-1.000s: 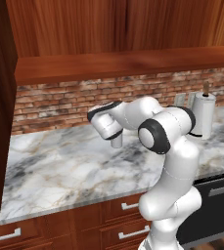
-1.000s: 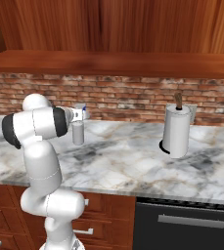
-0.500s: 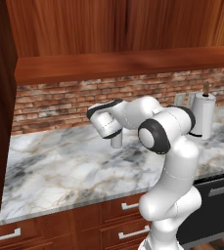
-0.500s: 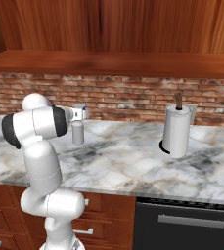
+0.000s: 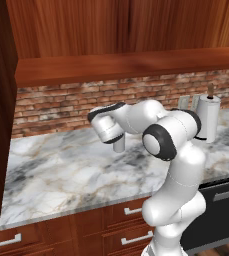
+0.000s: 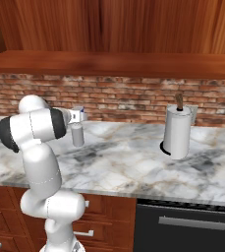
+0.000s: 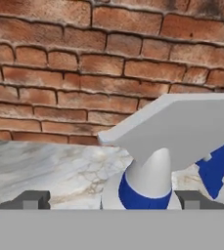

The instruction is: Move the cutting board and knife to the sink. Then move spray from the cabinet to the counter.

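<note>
Since a second ago almost nothing has moved: the arm keeps its pose and the spray (image 5: 119, 144) has stayed at the same spot on the counter (image 5: 61, 175), perhaps a shade lower, though the small earlier pictures make that hard to judge.

In the left base view the arm's white wrist covers the bottle's top, and its pale body stands upright with its foot on the marble. A paper-towel roll (image 5: 208, 119) stands well apart by the brick wall (image 5: 51, 107).

In the right base view the claw (image 6: 78, 117) sits at the bottle's blue-trimmed head, the grey body standing upright below it, well apart from the roll.

In the hand view the spray's grey nozzle head, blue collar and blue trigger rise between the two dark fingertips (image 7: 30, 199), which flank the neck on both sides; the claw appears open around the bottle, with bricks and marble beyond.
</note>
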